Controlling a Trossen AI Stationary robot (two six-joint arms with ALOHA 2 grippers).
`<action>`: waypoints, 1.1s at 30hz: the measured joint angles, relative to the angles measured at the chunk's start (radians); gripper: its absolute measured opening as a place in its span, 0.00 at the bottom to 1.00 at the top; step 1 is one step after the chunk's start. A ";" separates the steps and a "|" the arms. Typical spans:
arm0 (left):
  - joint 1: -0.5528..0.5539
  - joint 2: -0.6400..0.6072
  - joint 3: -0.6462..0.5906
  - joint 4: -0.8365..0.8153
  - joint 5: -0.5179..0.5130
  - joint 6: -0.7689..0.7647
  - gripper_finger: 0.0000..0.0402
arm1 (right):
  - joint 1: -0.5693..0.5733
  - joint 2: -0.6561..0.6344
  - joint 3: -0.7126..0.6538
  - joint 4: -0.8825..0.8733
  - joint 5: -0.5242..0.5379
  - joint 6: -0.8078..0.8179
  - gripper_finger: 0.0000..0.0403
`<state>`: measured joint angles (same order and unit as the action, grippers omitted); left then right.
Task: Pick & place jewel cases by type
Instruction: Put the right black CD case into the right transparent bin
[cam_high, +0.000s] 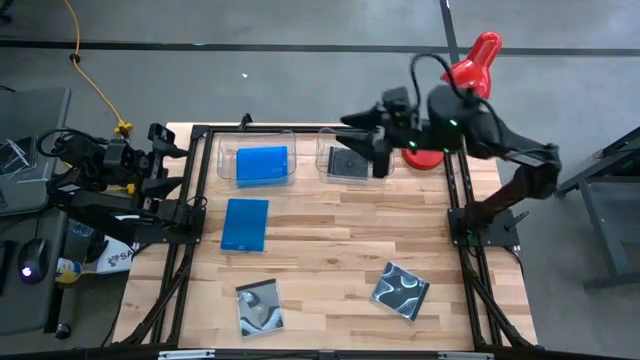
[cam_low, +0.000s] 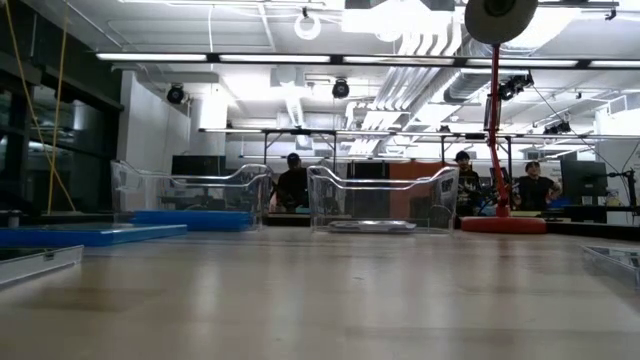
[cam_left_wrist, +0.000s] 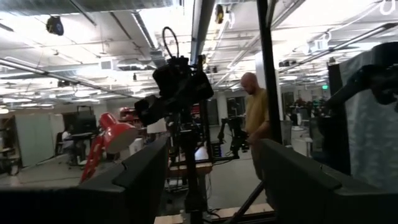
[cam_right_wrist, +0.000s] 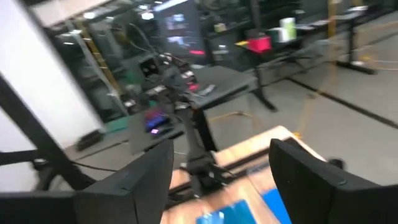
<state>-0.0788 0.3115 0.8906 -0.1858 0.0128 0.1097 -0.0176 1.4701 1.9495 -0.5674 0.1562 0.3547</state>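
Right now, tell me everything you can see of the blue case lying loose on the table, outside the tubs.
The loose blue jewel case is a thin, flat, bright blue rectangle that looks like plastic, with a plain cover. It lies flat on the wooden table, long side running away from the tubs, just in front of the left clear tub, which holds another blue case. In the low view it shows edge-on as a low blue slab. Nothing touches it but the table; neither gripper is near it.

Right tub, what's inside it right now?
The right tub holds one black jewel case, lying flat. The right gripper hangs above its edge, covering part of the interior, so a second case beneath cannot be ruled out.
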 joint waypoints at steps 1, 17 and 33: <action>0.000 0.000 0.000 -0.001 0.000 -0.002 0.62 | 0.028 -0.011 0.000 -0.021 0.051 0.004 0.61; 0.000 0.000 0.000 -0.056 0.055 -0.067 0.62 | 0.337 0.008 0.000 -0.465 0.369 0.495 0.61; 0.000 0.000 -0.063 -0.049 0.105 -0.119 0.62 | 0.624 0.216 0.000 -0.863 -0.160 1.059 0.61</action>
<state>-0.0788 0.3119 0.8276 -0.2348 0.1173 -0.0093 0.6068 1.6865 1.9495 -1.4308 -0.0038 1.4140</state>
